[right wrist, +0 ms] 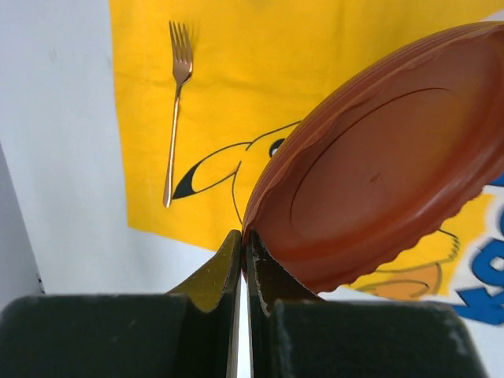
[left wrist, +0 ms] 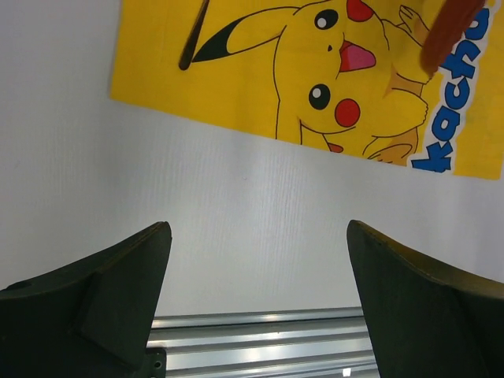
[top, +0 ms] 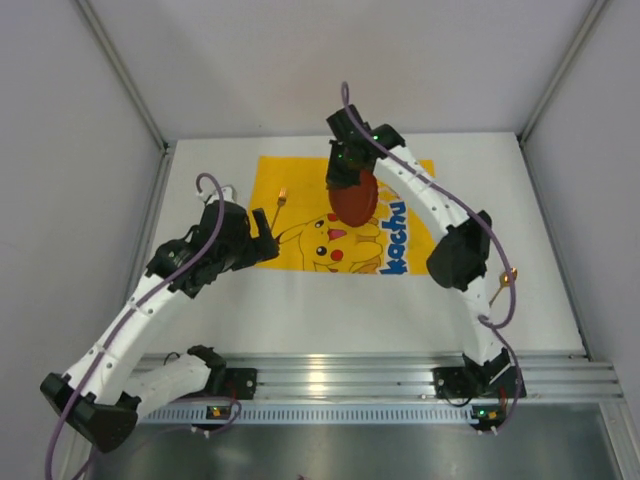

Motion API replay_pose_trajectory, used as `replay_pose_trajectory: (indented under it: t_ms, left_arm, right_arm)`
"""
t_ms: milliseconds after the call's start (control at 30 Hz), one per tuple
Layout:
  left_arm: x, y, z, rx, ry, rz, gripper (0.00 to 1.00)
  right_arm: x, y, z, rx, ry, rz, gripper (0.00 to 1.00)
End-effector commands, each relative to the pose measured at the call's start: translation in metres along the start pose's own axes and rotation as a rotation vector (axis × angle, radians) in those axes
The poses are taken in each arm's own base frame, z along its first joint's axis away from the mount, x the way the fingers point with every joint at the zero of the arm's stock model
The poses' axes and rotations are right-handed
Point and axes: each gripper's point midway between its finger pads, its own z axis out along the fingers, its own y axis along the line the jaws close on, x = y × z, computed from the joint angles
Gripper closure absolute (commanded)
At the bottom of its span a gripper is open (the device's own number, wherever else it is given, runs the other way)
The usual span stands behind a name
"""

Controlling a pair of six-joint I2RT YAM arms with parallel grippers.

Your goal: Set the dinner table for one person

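Here, right arm [top: 440, 215] arched over mat [top: 300, 190], fingers [right wrist: 213, 279] pinching tilted plate [right wrist: 378, 181]

In my overhead view, the right arm [top: 430, 200] and the plate [top: 354, 200] cover part of the mat [top: 290, 180], hiding some of its print and lettering. A thin copper thing [top: 503, 283] beside that arm's elbow is too small for me to name. My left wrist camera shows only the handle end of the fork [left wrist: 194, 33], cut by the top edge, and the plate as a blurred sliver in the top right corner. On my right wrist camera, the plate runs off the right edge.
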Motion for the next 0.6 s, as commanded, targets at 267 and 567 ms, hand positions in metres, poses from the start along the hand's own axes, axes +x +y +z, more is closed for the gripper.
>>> replay_pose_trajectory:
  t_ms: [267,567]
  left_arm:
    - [0.019,0.041,-0.035,-0.081,-0.035,-0.113,0.01]
    - [0.019,0.053,-0.041,-0.133,-0.059,-0.144,0.02]
  right_arm:
    - [0.038,0.024,0.110,-0.066,0.119,-0.024,1.00]
    - [0.059,0.061,0.136,-0.238,0.188,0.023,1.00]
